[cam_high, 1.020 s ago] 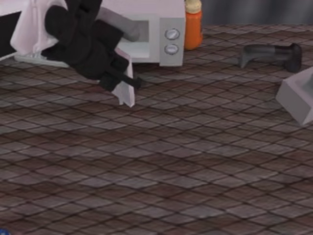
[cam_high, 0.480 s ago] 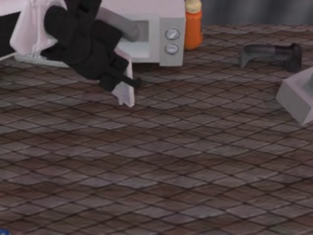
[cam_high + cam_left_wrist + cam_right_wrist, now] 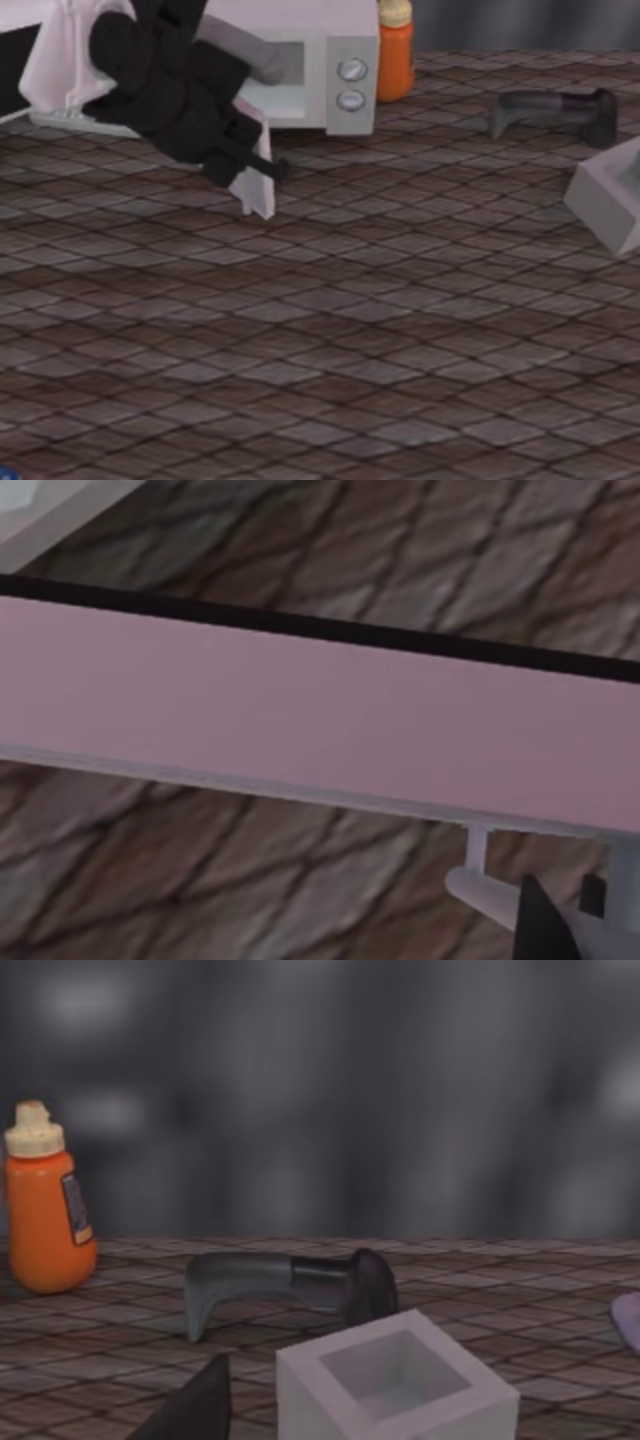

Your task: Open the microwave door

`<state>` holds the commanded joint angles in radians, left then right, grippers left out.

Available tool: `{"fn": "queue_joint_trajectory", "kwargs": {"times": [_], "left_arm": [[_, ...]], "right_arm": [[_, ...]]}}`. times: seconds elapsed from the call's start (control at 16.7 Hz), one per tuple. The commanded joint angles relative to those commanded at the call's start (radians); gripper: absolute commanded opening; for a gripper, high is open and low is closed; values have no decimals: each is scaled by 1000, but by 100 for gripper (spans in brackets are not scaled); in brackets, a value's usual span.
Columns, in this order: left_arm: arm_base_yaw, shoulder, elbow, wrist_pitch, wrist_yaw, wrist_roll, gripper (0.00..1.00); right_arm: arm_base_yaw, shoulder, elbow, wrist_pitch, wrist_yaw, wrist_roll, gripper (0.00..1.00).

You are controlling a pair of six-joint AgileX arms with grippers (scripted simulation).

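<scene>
The white-grey microwave (image 3: 330, 60) stands at the back left, its two silver knobs facing front. The microwave door (image 3: 260, 195) is swung out toward the front, leaving the cavity open. My left gripper (image 3: 262, 168) is at the door's free edge, shut on the door handle. In the left wrist view the door (image 3: 300, 720) runs across as a broad pale band. Below it is the handle bar (image 3: 480, 892), with a black fingertip (image 3: 540, 930) against it. Of the right arm only one dark fingertip (image 3: 200, 1410) shows, in its wrist view beside the grey box.
An orange bottle (image 3: 395, 50) stands just right of the microwave. A dark grey handheld scanner (image 3: 555, 110) lies at the back right. A plain grey open box (image 3: 610, 200) sits at the right edge. The floor-like tabletop stretches across the front.
The left arm and the door it holds have shifted very slightly to the left. Nothing else has moved.
</scene>
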<state>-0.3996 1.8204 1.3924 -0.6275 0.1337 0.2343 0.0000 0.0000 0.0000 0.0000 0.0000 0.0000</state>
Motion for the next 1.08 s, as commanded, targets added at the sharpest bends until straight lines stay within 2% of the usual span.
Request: {"fn": "queue_joint_trajectory", "kwargs": {"times": [0.54, 0.9, 1.08], "left_arm": [[-4, 2, -5, 0, 8, -1, 0], [43, -30, -37, -15, 63, 114, 0], [50, -36, -42, -17, 73, 133, 0]], "right_arm": [[0, 0, 0, 0, 0, 0, 100], [0, 0, 0, 0, 0, 0, 100], [0, 0, 0, 0, 0, 0, 100]]}}
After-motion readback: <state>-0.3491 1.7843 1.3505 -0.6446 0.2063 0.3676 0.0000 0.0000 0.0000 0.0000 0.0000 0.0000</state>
